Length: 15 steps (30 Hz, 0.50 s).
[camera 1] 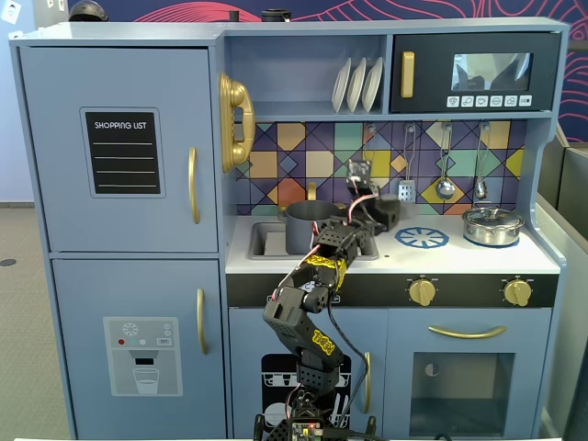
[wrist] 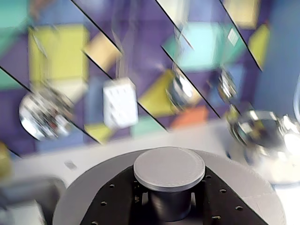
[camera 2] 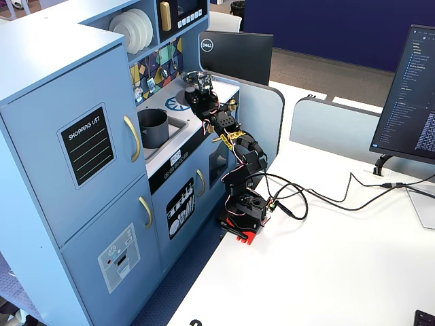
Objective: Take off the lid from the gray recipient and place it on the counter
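Note:
In the wrist view my gripper (wrist: 169,199) is shut on the small central knob (wrist: 168,168) of the dark gray lid (wrist: 89,192). Black fingers (wrist: 117,199) stand on both sides of the knob. The gray pot (camera 1: 308,227) stands open in the sink recess, also seen in the other fixed view (camera 2: 153,128). My gripper (camera 1: 378,218) holds the lid to the right of the pot, above the white counter (camera 1: 459,258), near the blue burner mark (camera 1: 422,238). The gripper also shows in the other fixed view (camera 2: 202,102). The arm hides most of the lid in both fixed views.
A shiny silver pot (camera 1: 492,225) with its lid stands at the counter's right, close in the wrist view (wrist: 267,136). A grater (camera 1: 407,191) and ladles (camera 1: 445,187) hang on the tiled back wall. The wrist view is motion-blurred.

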Each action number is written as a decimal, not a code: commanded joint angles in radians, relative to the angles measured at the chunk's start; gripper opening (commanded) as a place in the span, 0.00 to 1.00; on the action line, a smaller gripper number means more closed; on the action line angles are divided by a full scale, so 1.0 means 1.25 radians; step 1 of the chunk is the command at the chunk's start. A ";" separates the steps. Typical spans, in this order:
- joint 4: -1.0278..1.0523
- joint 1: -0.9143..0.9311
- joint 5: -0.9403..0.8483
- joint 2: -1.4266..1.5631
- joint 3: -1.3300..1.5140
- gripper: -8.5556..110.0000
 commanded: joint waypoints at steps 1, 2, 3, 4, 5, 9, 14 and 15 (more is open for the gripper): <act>-0.086 0.029 0.006 0.026 0.034 0.07; -0.104 0.029 0.007 0.021 0.052 0.07; -0.115 0.032 0.007 0.012 0.063 0.07; -0.129 0.037 0.001 0.001 0.072 0.07; -0.151 0.042 -0.002 -0.015 0.081 0.07; -0.222 0.054 0.000 -0.093 0.088 0.07; -0.268 0.052 0.004 -0.173 0.086 0.07; -0.275 0.049 0.004 -0.191 0.082 0.07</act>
